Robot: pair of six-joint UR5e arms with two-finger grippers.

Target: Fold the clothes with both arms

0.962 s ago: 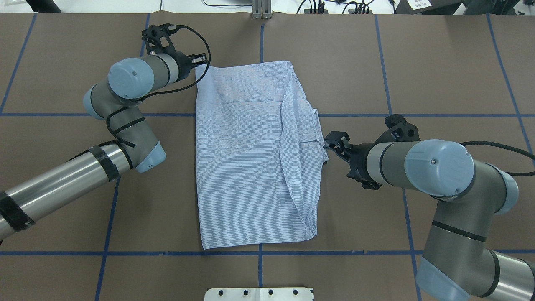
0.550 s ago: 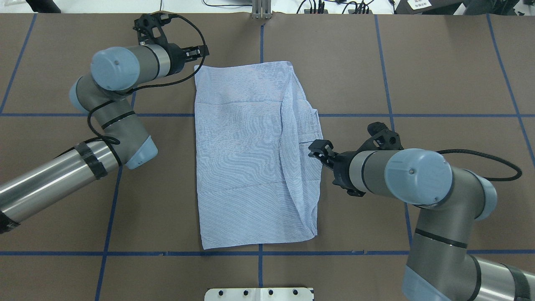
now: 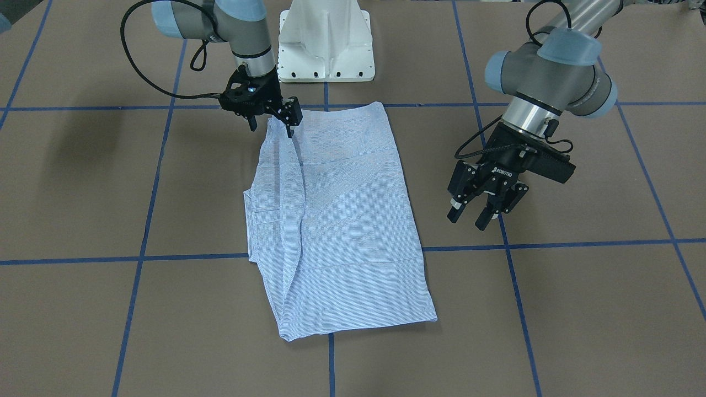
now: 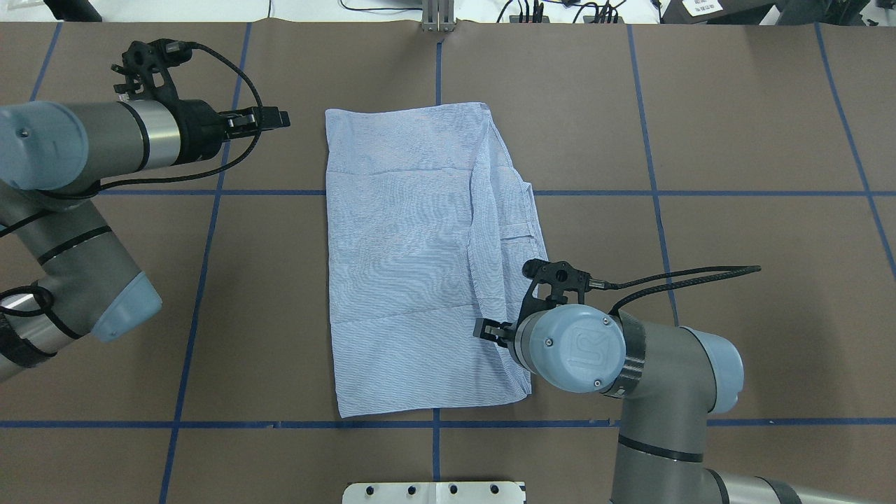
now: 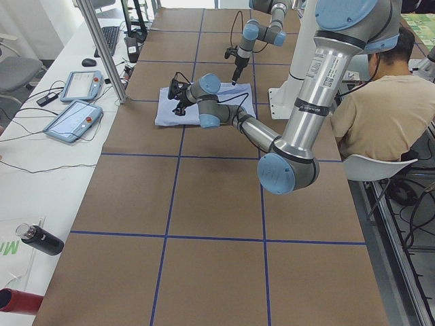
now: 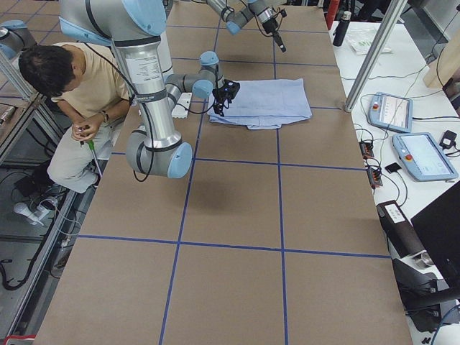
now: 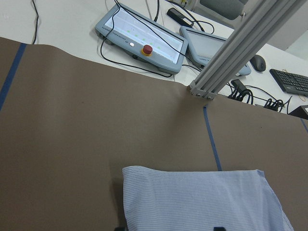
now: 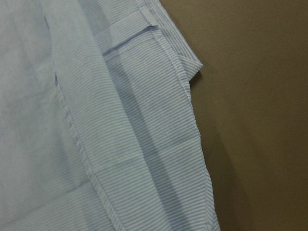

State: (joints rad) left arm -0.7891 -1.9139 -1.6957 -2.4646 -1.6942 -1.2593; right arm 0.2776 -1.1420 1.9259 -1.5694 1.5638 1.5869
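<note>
Overhead, the wrist [image 4: 574, 346] half-hides the right fingers [image 3: 289, 124] — front-on, they and the left fingers [image 3: 484, 219] stand spread, shirt [image 3: 342, 220] free.

**Grey arms, blue caps, black pincers**

The left arm [image 4: 84, 140] and right arm [image 4: 658, 357] are grey-and-silver tubes with pale blue joint caps [image 4: 574, 350] and black cables [image 4: 700, 270]. The left pincer [image 3: 466, 220], lettered "ROBOTIQ" in white, and the right pincer [image 3: 271, 128] are black. The pedestal [image 3: 325, 38] is white.

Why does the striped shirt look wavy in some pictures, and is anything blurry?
Overhead view: the light blue-and-white fine-striped shirt shows wavy moiré bands, likely a camera artefact. Right wrist view: up close, the stripes are straight and sharp, with soft shadows in the folds.
</note>
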